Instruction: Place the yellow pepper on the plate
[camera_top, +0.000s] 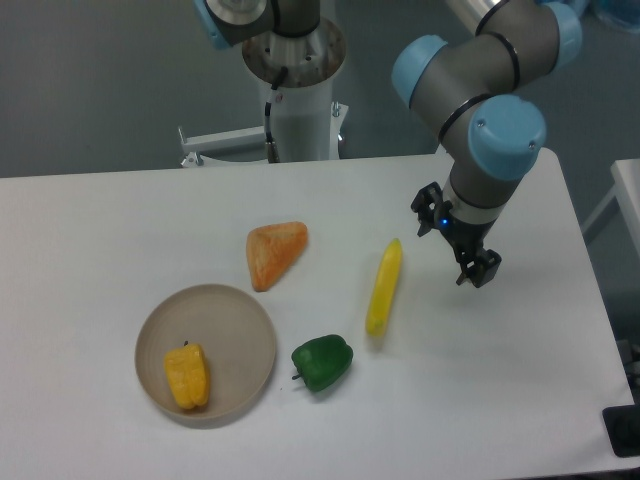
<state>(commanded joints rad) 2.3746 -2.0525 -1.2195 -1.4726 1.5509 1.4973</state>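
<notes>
Yellow pepper (187, 375) lies on plate (235, 320), lower-left part. End effector (470, 262) hovers over bench (110, 240), right of long yellow vegetable (384, 287), holding nothing; fully open. Green pepper (322, 363) just right of plate.

Lab: pedestal-mounted arm (480, 90), white table (120, 230).

We see a white table (120, 230) filling the near scene, a dull grey floor beyond its far edge, and white furniture (625, 190) at far right.
</notes>
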